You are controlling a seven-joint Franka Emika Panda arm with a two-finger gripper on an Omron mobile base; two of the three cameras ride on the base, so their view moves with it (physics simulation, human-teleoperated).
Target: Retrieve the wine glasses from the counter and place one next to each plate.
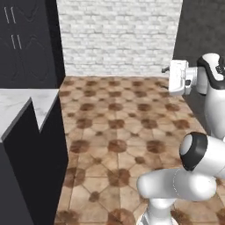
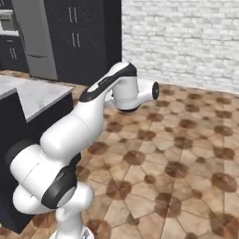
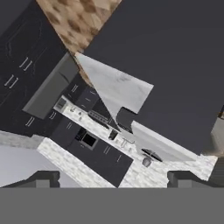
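Marble counter sits left of arm, over dark cabinets; gripper fingers wide apart, holding nothing, aimed across kitchen.

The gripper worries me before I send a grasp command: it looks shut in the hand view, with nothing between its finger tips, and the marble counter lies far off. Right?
Not quite. The gripper is open, not shut: in the hand view its two dark finger tips stand wide apart at the bottom. The rest holds: nothing is between them, and the marble counter lies far off.
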